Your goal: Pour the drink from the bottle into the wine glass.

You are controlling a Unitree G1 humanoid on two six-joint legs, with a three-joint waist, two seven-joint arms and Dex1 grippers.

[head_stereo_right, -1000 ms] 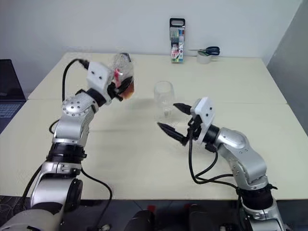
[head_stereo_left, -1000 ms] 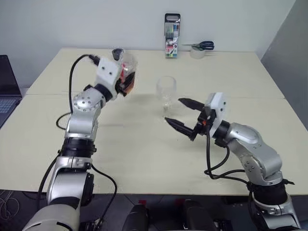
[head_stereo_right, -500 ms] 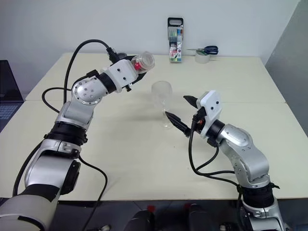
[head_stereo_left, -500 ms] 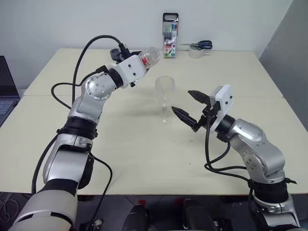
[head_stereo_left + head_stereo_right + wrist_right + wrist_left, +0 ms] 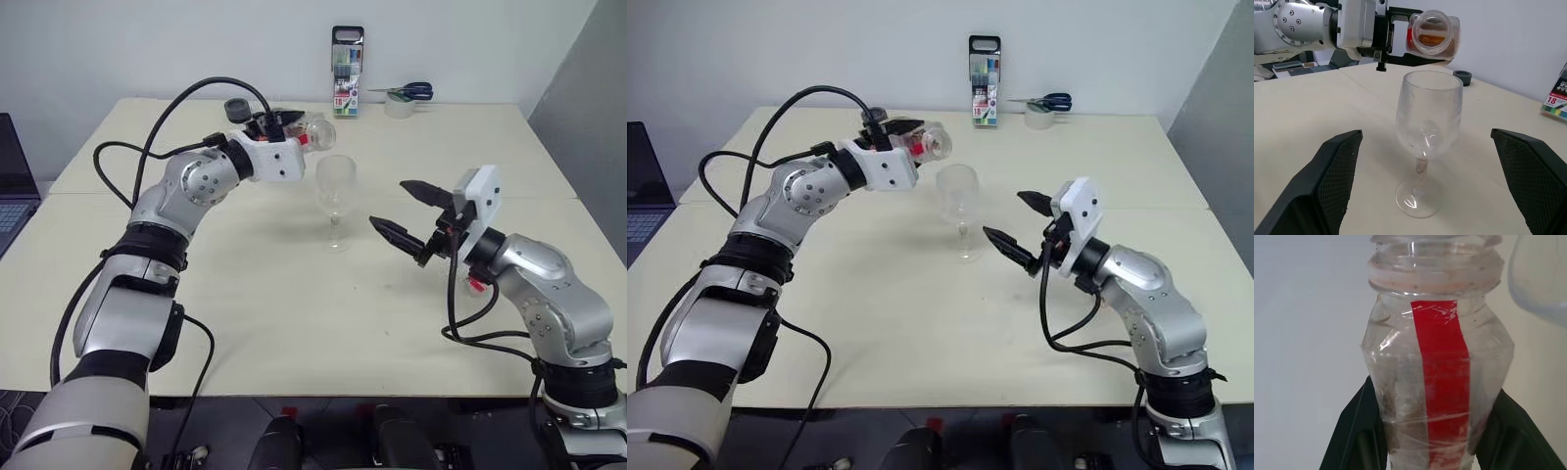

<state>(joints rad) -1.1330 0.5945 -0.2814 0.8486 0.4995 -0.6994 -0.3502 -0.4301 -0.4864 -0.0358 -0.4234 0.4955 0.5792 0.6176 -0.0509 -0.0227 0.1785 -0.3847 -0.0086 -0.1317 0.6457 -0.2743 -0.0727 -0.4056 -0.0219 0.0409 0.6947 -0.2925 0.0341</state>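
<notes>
Now my right gripper [image 5: 399, 210] waits nearest me, fingers spread wide and holding nothing, aimed at the glass [image 5: 335, 186] from just beside it; the glass stands upright on the table [image 5: 294, 313], and as far as I can tell it has nothing in it; beyond it my left gripper [image 5: 904, 140] is clamped on the bottle [image 5: 926, 143], which lies about level, uncapped, its mouth near the rim and a little to the glass's left, not yet over the bowl; the drink [image 5: 1431, 40] sits amber along the low side of the bottle, none spilling; a dark cap [image 5: 236, 108] lies on the table behind my left arm; farthest off stand the pen case [image 5: 347, 59] and scissors [image 5: 406, 92] by the wall. I judge the pour is just starting; next I must bring the mouth over the bowl and tip further, slowly, lest the stream miss the rim.
</notes>
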